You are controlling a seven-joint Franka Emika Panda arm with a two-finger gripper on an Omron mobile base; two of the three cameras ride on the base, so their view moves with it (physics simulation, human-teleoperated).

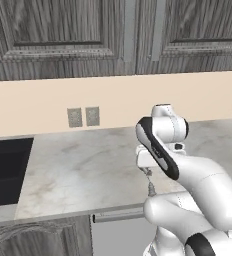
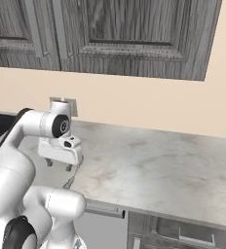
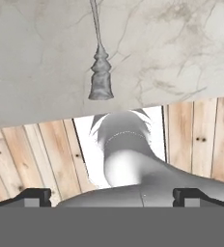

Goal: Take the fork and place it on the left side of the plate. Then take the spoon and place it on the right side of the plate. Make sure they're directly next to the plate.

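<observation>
Tool [image 2: 59,165] hangs with its jaws spread wide and nothing in them, just above the marble worktop [image 2: 149,170], with the grey spoon [image 3: 99,72] lying right below it near the worktop's front edge.

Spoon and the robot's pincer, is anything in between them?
Nothing, only air. In the right base view the open pincer hangs just above the spoon, which lies on the marble counter near its front edge.
</observation>
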